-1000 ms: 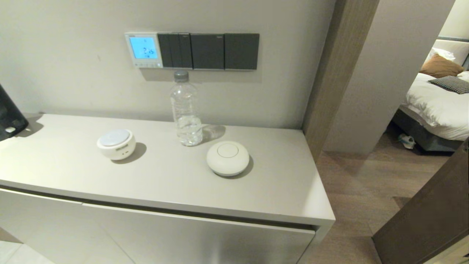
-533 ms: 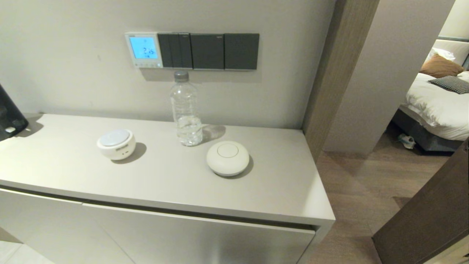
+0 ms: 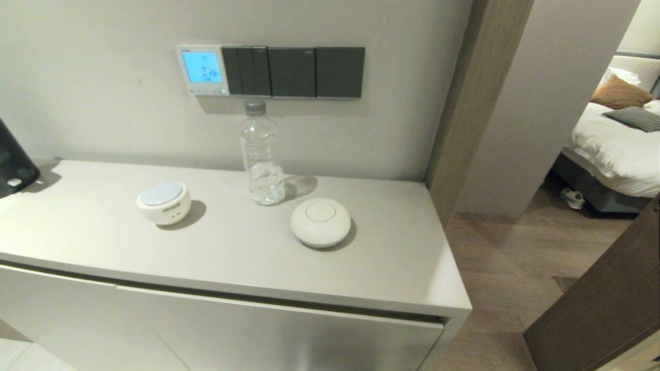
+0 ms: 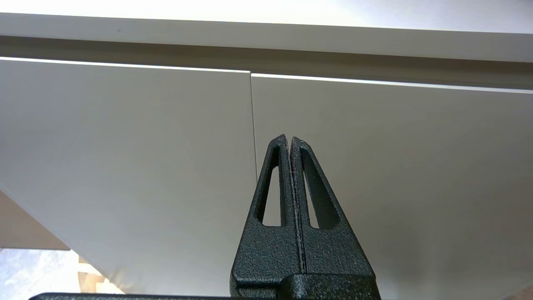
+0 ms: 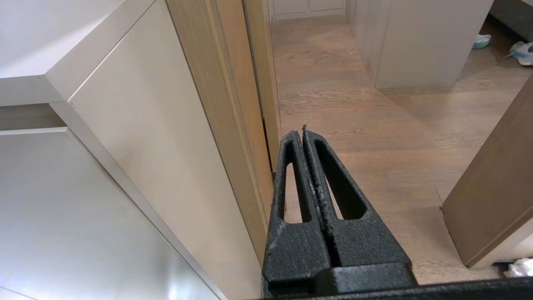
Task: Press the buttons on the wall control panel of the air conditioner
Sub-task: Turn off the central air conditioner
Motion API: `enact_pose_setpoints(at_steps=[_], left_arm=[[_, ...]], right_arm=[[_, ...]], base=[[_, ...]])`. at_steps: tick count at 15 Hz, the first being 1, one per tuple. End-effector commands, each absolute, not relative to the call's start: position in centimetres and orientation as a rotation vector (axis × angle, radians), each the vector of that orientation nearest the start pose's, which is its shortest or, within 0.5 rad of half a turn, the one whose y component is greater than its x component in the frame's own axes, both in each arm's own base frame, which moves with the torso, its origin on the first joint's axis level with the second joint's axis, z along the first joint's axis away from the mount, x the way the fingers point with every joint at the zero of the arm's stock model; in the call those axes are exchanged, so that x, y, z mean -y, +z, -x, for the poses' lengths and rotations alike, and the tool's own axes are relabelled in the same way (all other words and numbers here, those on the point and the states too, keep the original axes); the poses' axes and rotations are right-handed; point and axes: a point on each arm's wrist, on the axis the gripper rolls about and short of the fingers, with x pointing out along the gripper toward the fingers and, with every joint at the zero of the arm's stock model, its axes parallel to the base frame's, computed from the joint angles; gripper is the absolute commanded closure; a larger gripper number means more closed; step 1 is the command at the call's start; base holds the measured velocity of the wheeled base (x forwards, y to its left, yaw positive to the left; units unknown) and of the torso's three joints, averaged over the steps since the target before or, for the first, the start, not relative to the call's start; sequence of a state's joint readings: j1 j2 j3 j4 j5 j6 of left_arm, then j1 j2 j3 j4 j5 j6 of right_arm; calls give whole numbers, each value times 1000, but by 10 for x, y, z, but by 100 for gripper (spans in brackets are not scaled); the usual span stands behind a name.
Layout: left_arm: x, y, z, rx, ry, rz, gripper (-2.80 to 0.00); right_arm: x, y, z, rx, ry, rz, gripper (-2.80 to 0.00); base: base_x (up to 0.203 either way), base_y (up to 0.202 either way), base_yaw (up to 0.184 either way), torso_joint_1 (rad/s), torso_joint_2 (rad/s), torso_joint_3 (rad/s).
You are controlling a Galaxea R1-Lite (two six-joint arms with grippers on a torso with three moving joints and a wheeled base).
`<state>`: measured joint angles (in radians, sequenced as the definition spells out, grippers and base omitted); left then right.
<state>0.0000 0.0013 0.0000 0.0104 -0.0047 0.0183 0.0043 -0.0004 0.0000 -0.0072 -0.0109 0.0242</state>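
Note:
The white control panel [image 3: 202, 70] hangs on the wall at the upper left of the head view, its screen lit light blue with digits. A row of tiny pale buttons [image 3: 208, 91] runs along its bottom edge. Neither arm shows in the head view. My left gripper [image 4: 289, 139] is shut and empty, low in front of the cabinet doors, below the countertop's edge. My right gripper [image 5: 300, 131] is shut and empty, low beside the cabinet's right end, over the wooden floor.
Dark grey switch plates [image 3: 294, 72] sit right of the panel. On the counter [image 3: 392, 268] stand a clear water bottle [image 3: 261, 154] just below the switches, a white round device [image 3: 163, 202] and a white puck [image 3: 320, 222]. A dark object [image 3: 13, 159] sits far left. A doorway opens right.

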Motion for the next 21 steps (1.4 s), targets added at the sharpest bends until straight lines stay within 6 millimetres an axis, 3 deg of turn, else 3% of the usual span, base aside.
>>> enact_pose_setpoints(at_steps=[1,18,21], left_arm=[[0,74,23,-12,-5,-14,0],[0,76,23,-8,-6,-49,0],[0,106,22,5,-11,-44,0]], right_arm=[[0,75,23,5,-6,-25,0],[0,75,23,5,-6,-25,0],[0,75,23,5,-6,-25,0]], base=[[0,0,0,0,0,0],[0,0,0,0,0,0],[0,0,0,0,0,0]])
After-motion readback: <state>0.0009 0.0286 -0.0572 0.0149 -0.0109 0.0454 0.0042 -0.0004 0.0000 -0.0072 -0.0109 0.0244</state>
